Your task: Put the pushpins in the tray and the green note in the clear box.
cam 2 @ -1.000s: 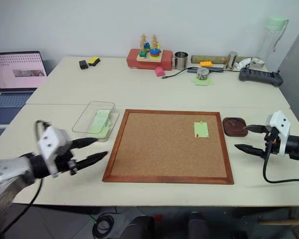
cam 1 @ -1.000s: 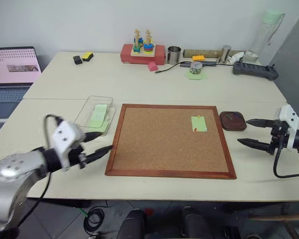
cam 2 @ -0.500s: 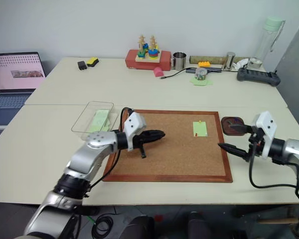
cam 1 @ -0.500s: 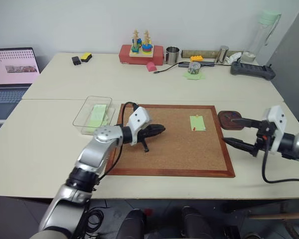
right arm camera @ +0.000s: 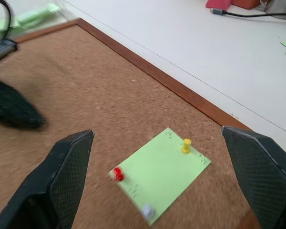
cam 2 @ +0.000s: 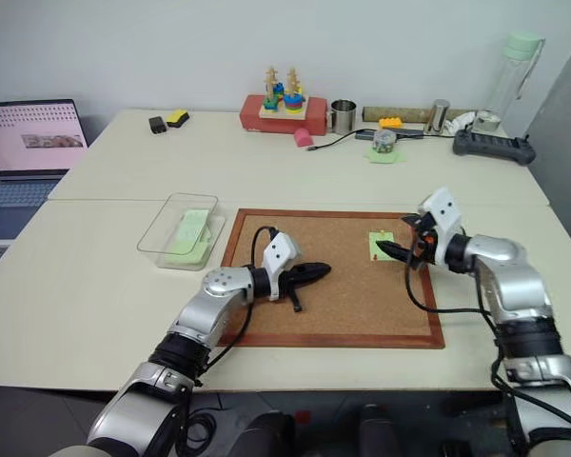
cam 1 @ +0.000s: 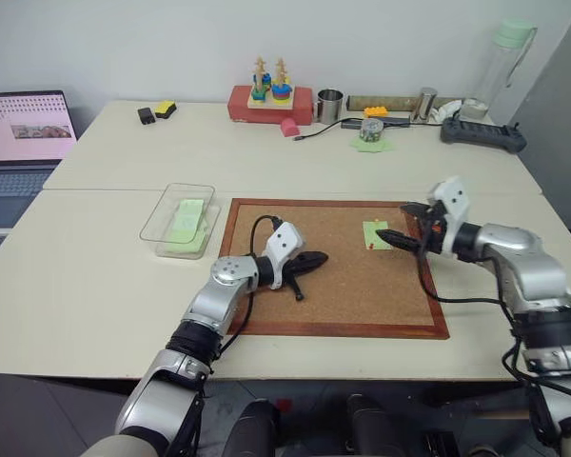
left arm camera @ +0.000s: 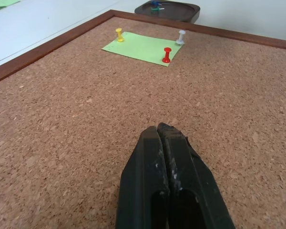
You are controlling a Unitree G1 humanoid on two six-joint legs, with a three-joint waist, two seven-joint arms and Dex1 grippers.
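The green note [cam 1: 375, 235] lies on the corkboard [cam 1: 333, 305] near its right edge, held by yellow [left arm camera: 119, 34], red [left arm camera: 167, 54] and white [left arm camera: 181, 36] pushpins. My right gripper [cam 1: 392, 220] hovers open right at the note, one finger on each side of it in the right wrist view [right arm camera: 157, 131]. My left gripper [cam 1: 319, 259] is shut on nothing, low over the middle of the board and pointing at the note. The dark brown tray [left arm camera: 190, 9] sits just past the board's edge with a few pins inside. The clear box [cam 1: 179, 221] stands left of the board.
A pale green sheet [cam 1: 187, 218] lies inside the clear box. A laptop [cam 1: 24, 129] sits at the far left. Along the back stand a red box with a stacking toy [cam 1: 271, 100], a metal cup [cam 1: 330, 103], a black power strip [cam 1: 481, 135] and a bottle [cam 1: 500, 57].
My left gripper shut and swung right from the table's left side onto the corkboard. My right gripper, still open, moved left from beside the tray to the green note.
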